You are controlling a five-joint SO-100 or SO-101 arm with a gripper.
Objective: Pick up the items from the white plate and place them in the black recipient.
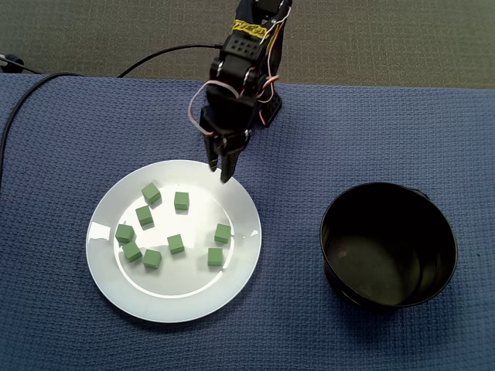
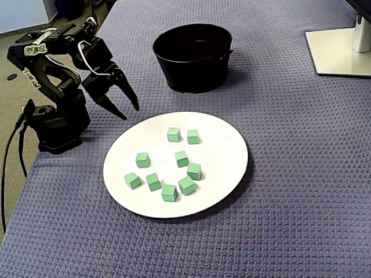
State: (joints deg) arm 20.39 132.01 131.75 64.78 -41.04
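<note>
Nine green cubes (image 1: 175,244) sit untouched on the white plate (image 1: 193,297), the black recipient (image 1: 387,263) empty, jaws slightly parted, holding nothing.

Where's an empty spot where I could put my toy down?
Bare blue cloth lies between the white plate and the black bowl. The plate's middle is crowded with green cubes, and the open gripper hangs near its rim on the arm's side.
</note>
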